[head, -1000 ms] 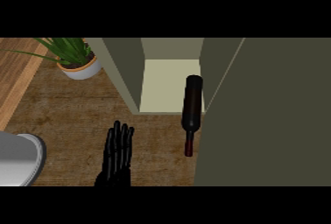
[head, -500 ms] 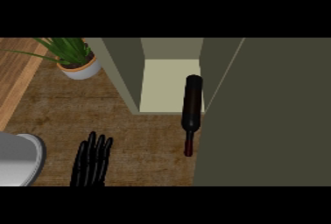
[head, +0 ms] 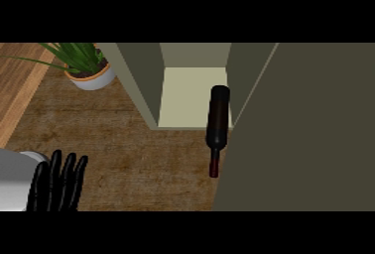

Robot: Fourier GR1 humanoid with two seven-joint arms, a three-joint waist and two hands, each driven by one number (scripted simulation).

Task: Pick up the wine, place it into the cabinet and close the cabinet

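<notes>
The left hand (head: 57, 182) shows at the lower edge, well to the left of the cabinet (head: 143, 84), its fingers straight and together, holding nothing. Over the last second it has slid down and leftward, away from the cabinet's opening — a second ago its fingertips lay just short of the cabinet's front, and now they sit low beside the grey rounded thing (head: 15, 181) at the left edge. The right hand shows nowhere. The wine (head: 218, 124) has not moved in that time: it lies on its side across the cabinet's front edge, its base inside on the pale shelf and its neck and red cap sticking out over the brown counter (head: 124, 144), close against the cabinet's open door (head: 300, 129) on the right. A potted plant (head: 88, 69) stands left of the cabinet. The retreat suggests the placing is being treated as done — yet the protruding neck would likely block the door from closing.
</notes>
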